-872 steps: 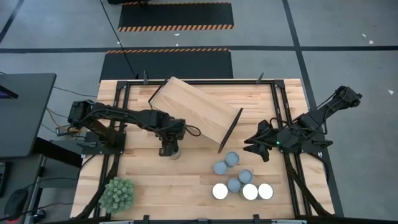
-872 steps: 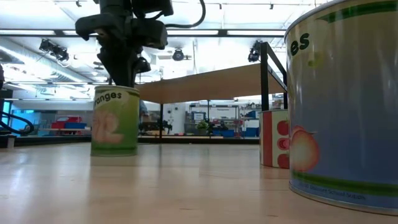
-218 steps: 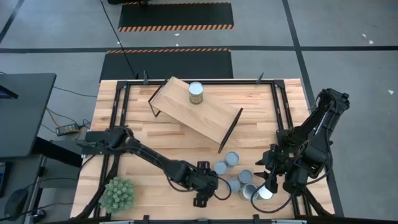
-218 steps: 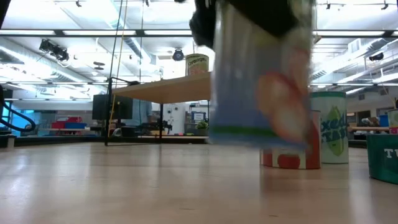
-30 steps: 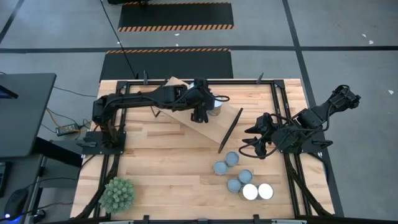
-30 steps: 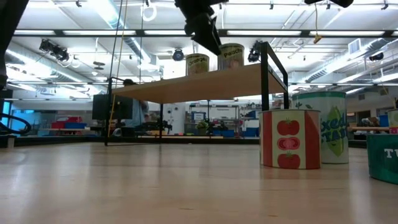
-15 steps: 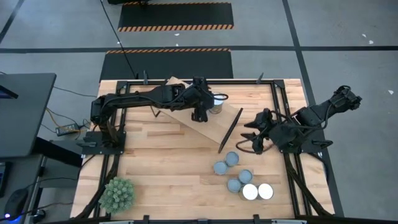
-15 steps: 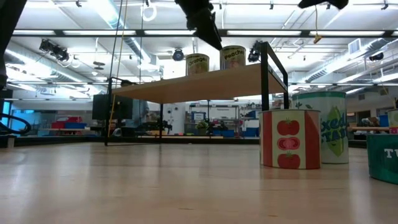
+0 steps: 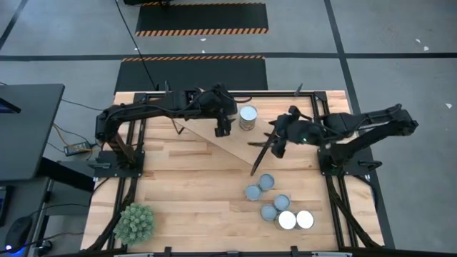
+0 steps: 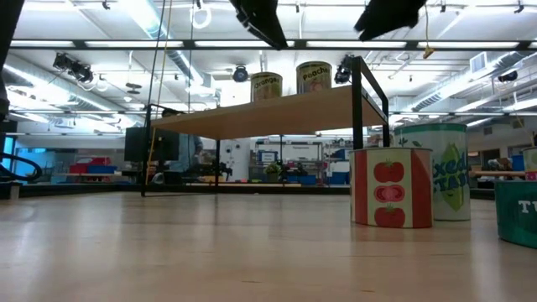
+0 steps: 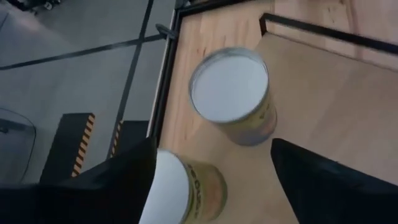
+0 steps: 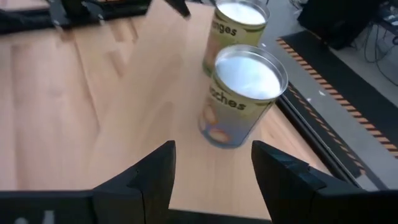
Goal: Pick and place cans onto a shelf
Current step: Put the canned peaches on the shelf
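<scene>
The shelf [image 9: 235,135] stands skewed at the table's far middle. Two cans stand upright on its board: a "Peaches" can [image 12: 242,102] and an "Oranges" can [image 12: 239,25], also in the low view as the Peaches can [image 10: 313,77] and the Oranges can [image 10: 266,86]. My left gripper [image 9: 223,130] hangs open above the shelf, just left of the Peaches can [image 9: 248,116]; the arm hides the Oranges can in the high view. My right gripper [image 9: 275,146] hovers open over the shelf's right end, facing both cans, nothing between its fingers [image 12: 155,171].
Several more cans [image 9: 275,203] stand in a cluster on the table near the right front; in the low view a green can at the right edge is the closest. A spiky green plant ball [image 9: 134,223] sits at the near left corner. The black frame rail [image 9: 318,128] runs beside the right arm.
My left gripper has risen and drawn back a little toward the table's left, away from the Peaches can, which stays on the shelf. My right gripper has swung toward the table's left and far edge, from beside the frame rail to above the shelf's right end.
</scene>
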